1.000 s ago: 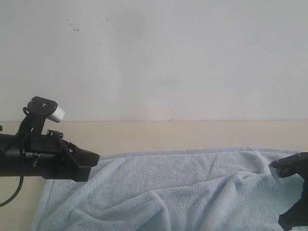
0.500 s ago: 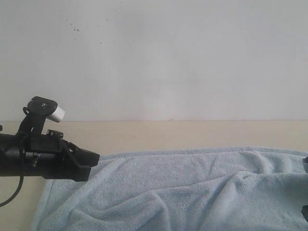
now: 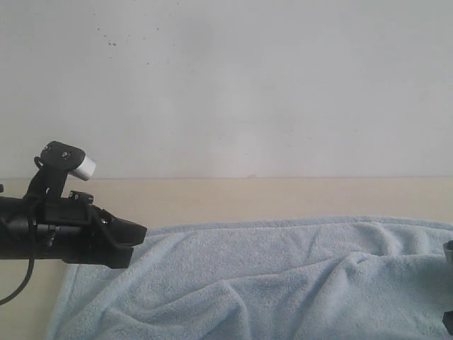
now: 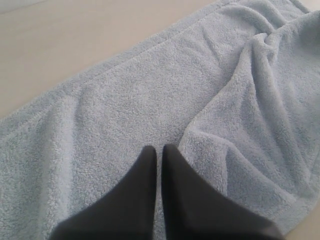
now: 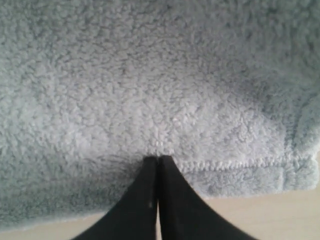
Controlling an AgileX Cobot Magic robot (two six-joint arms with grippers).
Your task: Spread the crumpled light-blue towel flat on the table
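The towel served as the landmark. The table lay under the towel and showed bare beyond the towel's far hem and off its left end in the exterior view. The wall rose behind the towel, past that bare strip. The towel was mostly opened out but not flat. Its far hem ran fairly straight, while long soft ridges crossed its middle, and a raised hump sat toward its right end.

The left gripper hung over the towel's left end, near the far hem, with its black arm reaching in from off that end. Its two fingers were pressed together, with only a thin seam between them and nothing in them. The left wrist view showed the tips pointing at a smooth stretch of the towel, just beside a deep fold. Whether they touched the pile could not be told.

The right gripper was at the towel's right end, and only a black sliver of it showed in the exterior view. Its fingers were together too, and the tips met right at the towel's stitched hem, where a small pucker of pile stood against them. Whether any cloth was caught between the tips could not be told. Bare table showed just beyond that hem.
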